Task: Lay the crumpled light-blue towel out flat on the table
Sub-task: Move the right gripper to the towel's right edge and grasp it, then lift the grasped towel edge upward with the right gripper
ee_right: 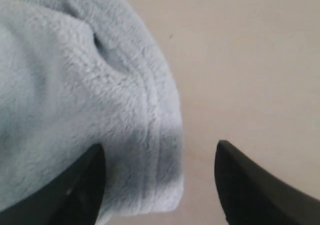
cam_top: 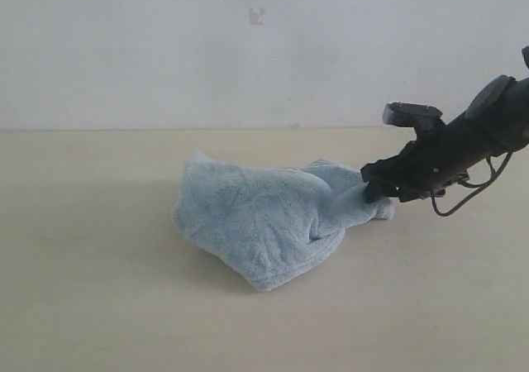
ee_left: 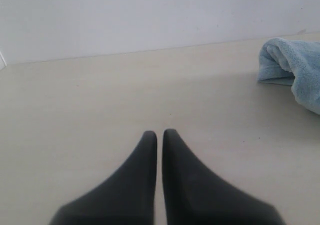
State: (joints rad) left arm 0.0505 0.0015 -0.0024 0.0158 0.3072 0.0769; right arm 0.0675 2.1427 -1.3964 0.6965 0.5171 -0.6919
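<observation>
Right hand (ee_right: 159,146), fingers wide, straddles the towel (ee_right: 75,85) hem on the table (ee_right: 250,60).

towel (cam_top: 264,223): pale blue (plain) | table (cam_top: 83,306): beige | left end effector (ee_left: 159,137): black

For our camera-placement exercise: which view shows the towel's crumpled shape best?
The exterior view: the whole towel, bunched on the table. The left wrist view catches only one end; the right wrist view, a hemmed edge up close.
</observation>
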